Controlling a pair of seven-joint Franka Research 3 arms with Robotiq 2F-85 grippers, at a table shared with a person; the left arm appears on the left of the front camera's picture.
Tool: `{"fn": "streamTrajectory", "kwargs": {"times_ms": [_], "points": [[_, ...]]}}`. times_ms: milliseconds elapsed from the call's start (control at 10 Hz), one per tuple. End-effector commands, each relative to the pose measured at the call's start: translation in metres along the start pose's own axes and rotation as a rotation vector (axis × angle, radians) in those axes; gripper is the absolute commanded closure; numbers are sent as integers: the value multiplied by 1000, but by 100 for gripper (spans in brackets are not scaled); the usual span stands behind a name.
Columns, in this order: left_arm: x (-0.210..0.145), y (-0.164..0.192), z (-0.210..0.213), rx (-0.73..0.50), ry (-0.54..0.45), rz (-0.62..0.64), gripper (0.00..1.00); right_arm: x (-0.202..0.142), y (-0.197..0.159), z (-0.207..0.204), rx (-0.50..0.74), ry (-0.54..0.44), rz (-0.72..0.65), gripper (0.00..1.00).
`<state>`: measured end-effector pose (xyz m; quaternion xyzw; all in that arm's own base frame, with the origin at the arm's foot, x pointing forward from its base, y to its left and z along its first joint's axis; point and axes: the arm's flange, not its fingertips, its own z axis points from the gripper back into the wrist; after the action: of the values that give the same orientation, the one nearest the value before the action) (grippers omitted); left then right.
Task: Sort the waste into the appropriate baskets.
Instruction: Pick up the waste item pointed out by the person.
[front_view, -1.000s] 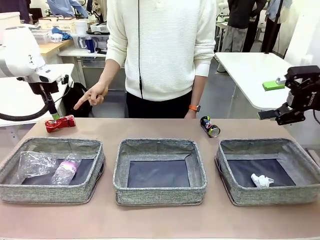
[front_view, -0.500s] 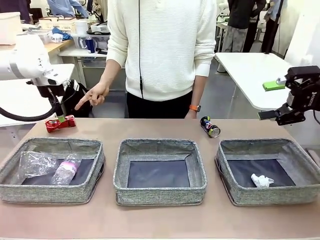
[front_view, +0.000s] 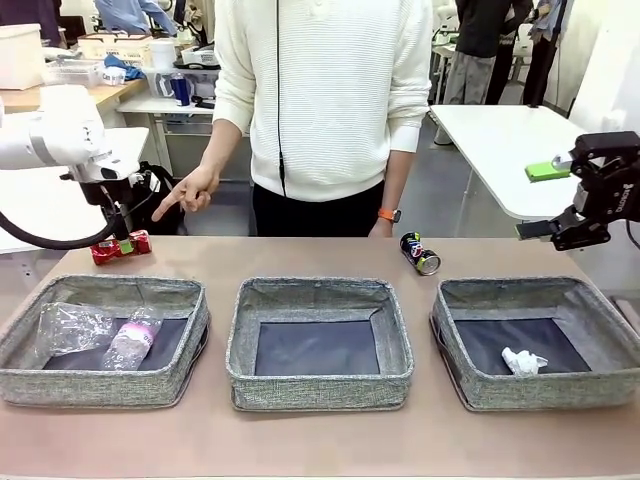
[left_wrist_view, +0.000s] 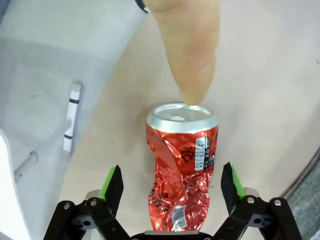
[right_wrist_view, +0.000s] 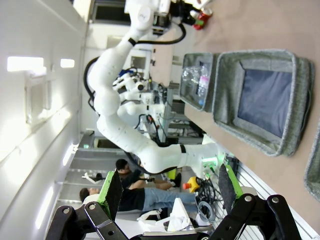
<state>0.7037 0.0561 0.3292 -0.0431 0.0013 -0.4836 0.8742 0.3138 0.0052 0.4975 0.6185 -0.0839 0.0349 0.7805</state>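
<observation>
The left gripper (left_wrist_view: 171, 177) stands with its fingers spread, 1 on each side of the crushed red can (left_wrist_view: 182, 165) and clear of it. The can lies on the table (front_view: 320, 440) beyond the left basket (front_view: 100, 385), with a person's fingertip (left_wrist_view: 192, 60) at its top rim. The right gripper (front_view: 545, 200) hangs empty and spread wide near the table's right end. The dark can (front_view: 420, 253) lies near the far edge.

White table (front_view: 500, 140), grey floor (front_view: 447, 195)

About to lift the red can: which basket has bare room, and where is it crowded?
Middle basket: floor wholly bare. Right basket: bare except the paper wad near its front. Left basket is crowded by plastic bottle and crumpled clear plastic.
</observation>
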Motion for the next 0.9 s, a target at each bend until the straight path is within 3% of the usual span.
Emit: {"fn": "streamTrajectory", "kwargs": {"times_ms": [0, 300, 400, 500, 600, 700, 800], "points": [[8, 8, 7, -28, 0, -5, 0, 1, 2, -1, 21, -7, 13, 0], [8, 7, 5, -41, 10, -7, 0, 1, 2, -1, 21, -7, 13, 0], [9, 5, 4, -27, 19, -7, 60, 1, 2, -1, 21, -7, 13, 0], [8, 4, 5, -26, 18, -14, 60, 1, 2, -1, 21, -7, 13, 0], [8, 3, 6, -21, 17, -17, 100, 1, 2, -1, 21, -7, 13, 0], [7, 2, 6, -23, 18, -19, 62, 1, 2, -1, 21, -7, 13, 0], [7, 2, 6, -25, 18, -17, 100, 1, 2, -1, 21, -7, 13, 0]]}}
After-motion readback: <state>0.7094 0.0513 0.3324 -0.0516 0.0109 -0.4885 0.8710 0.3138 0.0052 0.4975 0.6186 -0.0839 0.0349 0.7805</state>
